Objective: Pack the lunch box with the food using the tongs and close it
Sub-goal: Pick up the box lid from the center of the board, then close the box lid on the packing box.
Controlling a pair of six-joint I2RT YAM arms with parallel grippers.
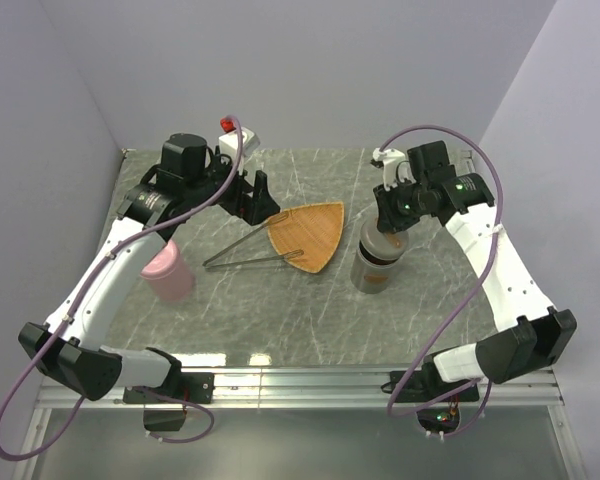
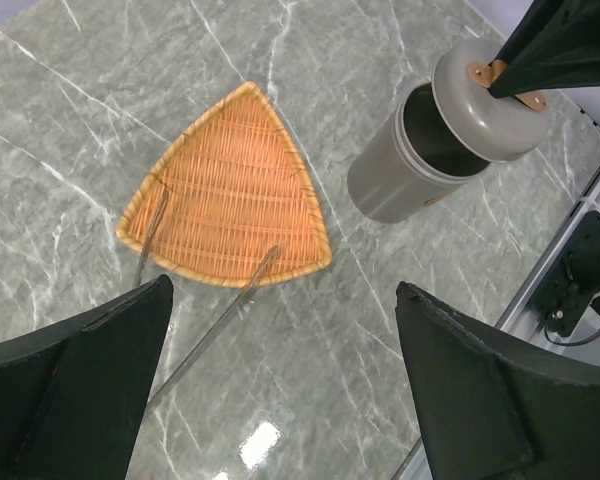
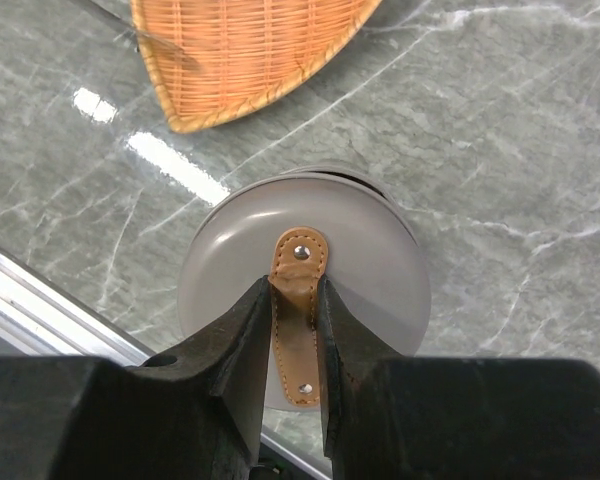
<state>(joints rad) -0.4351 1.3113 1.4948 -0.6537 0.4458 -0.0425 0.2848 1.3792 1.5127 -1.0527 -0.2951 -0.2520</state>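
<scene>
I had the right gripper [image 3: 295, 312] pinched narrow on the brown leather tab [image 3: 298, 262] atop the grey lid [image 3: 370, 270], one finger on each side of the strap. The lid hung directly beneath those fingers, tilted and off-centre over the grey lunch box [image 2: 395, 175], so that the left wrist view showed a dark crescent of the box's mouth uncovered on the side facing the plate; the box itself stood upright on the marble table [image 1: 310, 320] below that gripper. The metal rail [image 3: 40, 310] at the table's edge ran near it on the side toward the arm's base. The left gripper [image 1: 252, 197] stood spread as wide as it went, with nothing in it, above bare marble. Just ahead of its fingertips lay the orange woven plate [image 2: 225, 190], a rounded triangle with a raised rim; the tongs [image 2: 215, 330] lay flat with both tips over the plate's nearer edge, their two thin arms running back toward one of that gripper's fingers, where that view hid the joint. A strip of bare marble separated the plate from the lunch box, and more lay open between the spread fingers; a pink container [image 1: 168, 272] stood behind the left gripper, close by its own forearm.
</scene>
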